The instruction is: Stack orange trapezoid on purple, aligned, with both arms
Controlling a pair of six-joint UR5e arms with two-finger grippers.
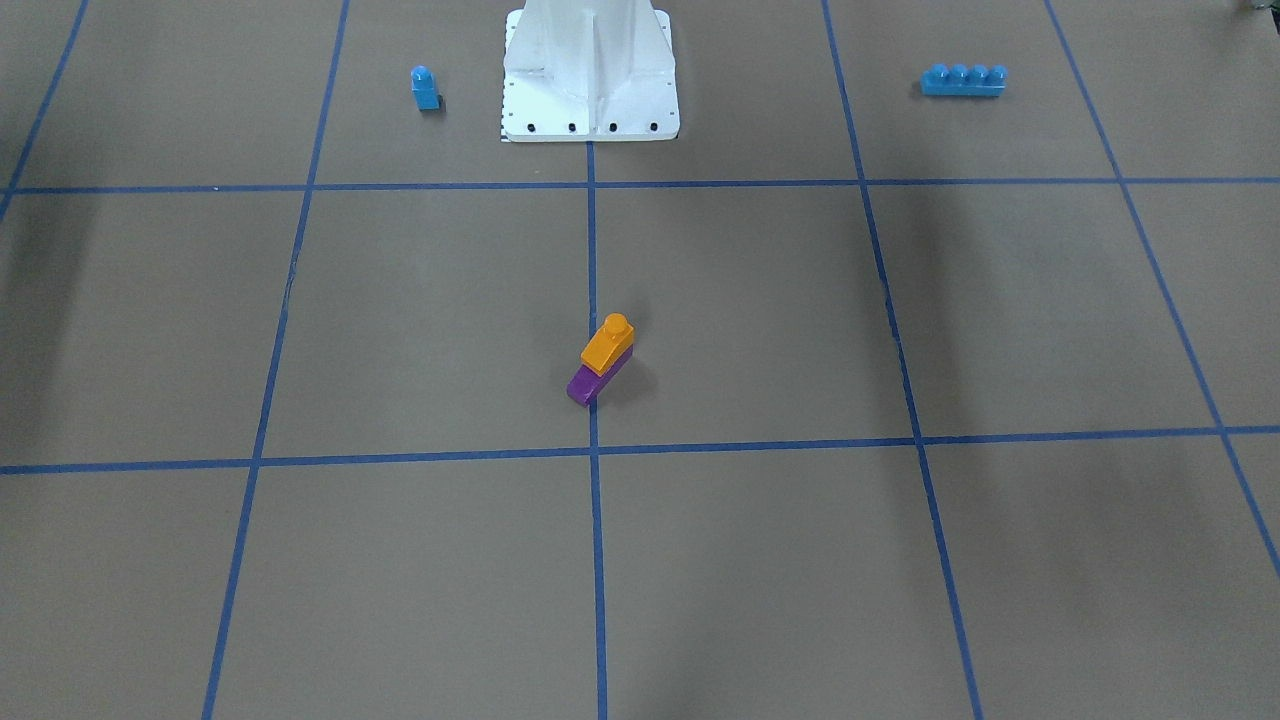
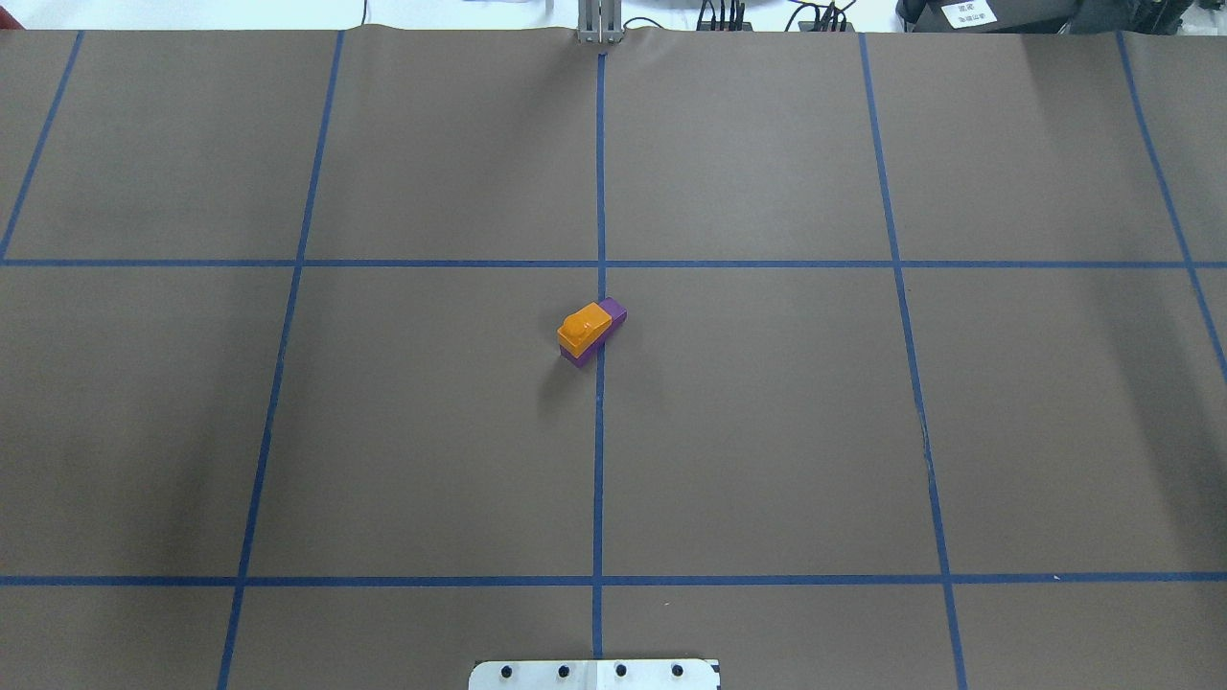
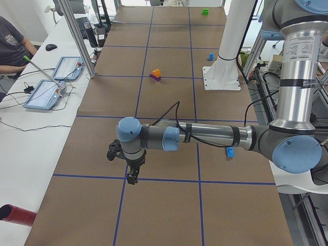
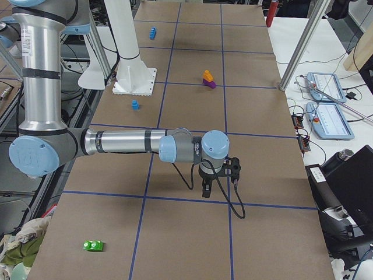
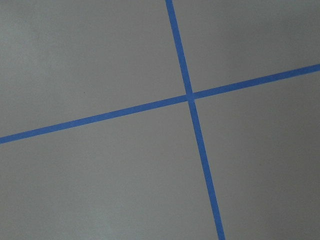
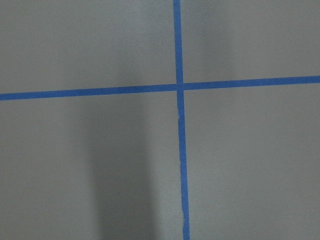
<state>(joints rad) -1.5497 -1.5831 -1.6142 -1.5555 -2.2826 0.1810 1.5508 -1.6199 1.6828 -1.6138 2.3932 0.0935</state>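
Note:
The orange trapezoid (image 1: 607,343) sits on top of the purple brick (image 1: 590,383) at the middle of the table, on a blue tape line; the stack also shows in the overhead view (image 2: 583,326). Its stud points up, and the purple brick's end sticks out past it (image 2: 615,311). Both arms are far from the stack. The left gripper (image 3: 132,177) hangs over a tape crossing at the table's left end. The right gripper (image 4: 206,189) hangs over a crossing at the right end. Each shows only in a side view, so I cannot tell whether it is open or shut. Both wrist views show bare table and tape.
A small blue one-stud brick (image 1: 425,88) and a long blue four-stud brick (image 1: 963,80) lie either side of the white robot base (image 1: 590,70). A green brick (image 4: 93,245) lies at the right end. Tablets (image 3: 54,82) sit on a side table, and a person is beside it.

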